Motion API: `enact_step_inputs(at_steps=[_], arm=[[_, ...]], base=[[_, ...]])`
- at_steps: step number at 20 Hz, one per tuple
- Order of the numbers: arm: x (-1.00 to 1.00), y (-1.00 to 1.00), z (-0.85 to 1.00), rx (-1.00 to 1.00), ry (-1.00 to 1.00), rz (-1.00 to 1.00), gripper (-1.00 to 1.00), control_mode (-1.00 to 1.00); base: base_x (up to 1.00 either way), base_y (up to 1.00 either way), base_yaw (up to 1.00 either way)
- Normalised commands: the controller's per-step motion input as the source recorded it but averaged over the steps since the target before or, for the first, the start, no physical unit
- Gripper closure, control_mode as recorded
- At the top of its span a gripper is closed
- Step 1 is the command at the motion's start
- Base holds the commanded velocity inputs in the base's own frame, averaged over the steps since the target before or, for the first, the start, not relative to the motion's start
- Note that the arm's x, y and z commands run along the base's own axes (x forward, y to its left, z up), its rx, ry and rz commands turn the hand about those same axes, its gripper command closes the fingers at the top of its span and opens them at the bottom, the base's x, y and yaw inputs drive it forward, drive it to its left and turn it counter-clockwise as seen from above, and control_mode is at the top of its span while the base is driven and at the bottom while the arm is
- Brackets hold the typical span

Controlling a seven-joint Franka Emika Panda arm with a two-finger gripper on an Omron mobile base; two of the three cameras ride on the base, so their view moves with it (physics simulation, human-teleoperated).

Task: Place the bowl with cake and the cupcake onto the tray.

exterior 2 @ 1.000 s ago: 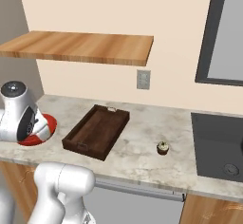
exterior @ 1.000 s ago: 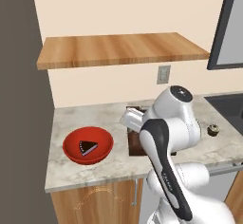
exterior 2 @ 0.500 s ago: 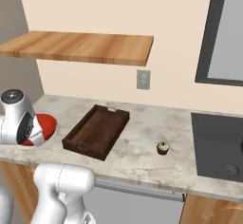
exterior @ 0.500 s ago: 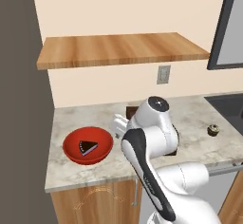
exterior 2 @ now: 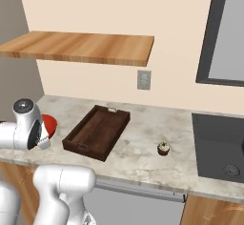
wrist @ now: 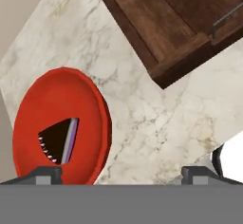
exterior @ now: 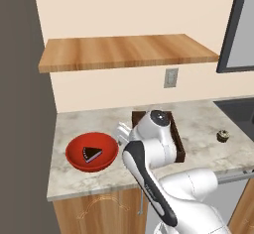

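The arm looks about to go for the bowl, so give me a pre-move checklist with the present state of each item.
1. Bowl with cake upright on the counter, wedge inside: ok.
2. Tray bare and ready to receive: ok.
3. Gripper open wide enough for the bowl rim: ok in the hand view, where the fingertips stand far apart.
4. Gripper lined up on the rim: not ok; one fingertip is over the bowl's edge, the other over bare counter, nothing between them yet.
5. Cupcake clear of the path from bowl to tray: ok, it sits on the tray's far side.
6. Height of the fingertips above the rim: cannot tell.
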Motion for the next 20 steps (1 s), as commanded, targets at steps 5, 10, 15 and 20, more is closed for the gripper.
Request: enact_step_inputs(at_steps=[5, 10, 15, 20], arm=[[0.38, 0.37, -0.27, 0.00, 0.03, 0.00, -1.00, -1.00], [0.45, 0.30, -0.29, 0.00, 0.06, 0.00, -1.00, -1.00], [0.43, 0.17, -0.29, 0.00, 0.07, 0.00, -1.00, -1.00], [0.17, 0.05, -0.30, 0.00, 0.06, 0.00, -1.00, -1.00]], base=[[0.00, 0.00, 0.00], [0.00, 0.00, 0.00], [0.00, 0.00, 0.00], [0.00, 0.00, 0.00]])
